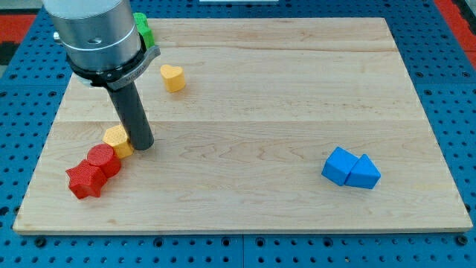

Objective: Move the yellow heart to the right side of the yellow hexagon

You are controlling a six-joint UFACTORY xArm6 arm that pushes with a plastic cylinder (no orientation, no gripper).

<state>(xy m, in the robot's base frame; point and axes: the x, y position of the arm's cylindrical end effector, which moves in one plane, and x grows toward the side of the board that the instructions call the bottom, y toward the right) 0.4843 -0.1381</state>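
Observation:
The yellow heart (172, 77) lies on the wooden board near the view's top left. The yellow hexagon (117, 139) sits lower at the left, touching a red round block. My tip (143, 146) rests on the board right against the hexagon's right side, well below and to the left of the heart. The rod and arm body rise toward the view's top left.
A red round block (102, 160) and a red star (85, 181) sit at the lower left, touching. A green block (143, 30) is partly hidden behind the arm at the top left. A blue cube (339, 164) and a blue triangle (364, 173) sit at the right.

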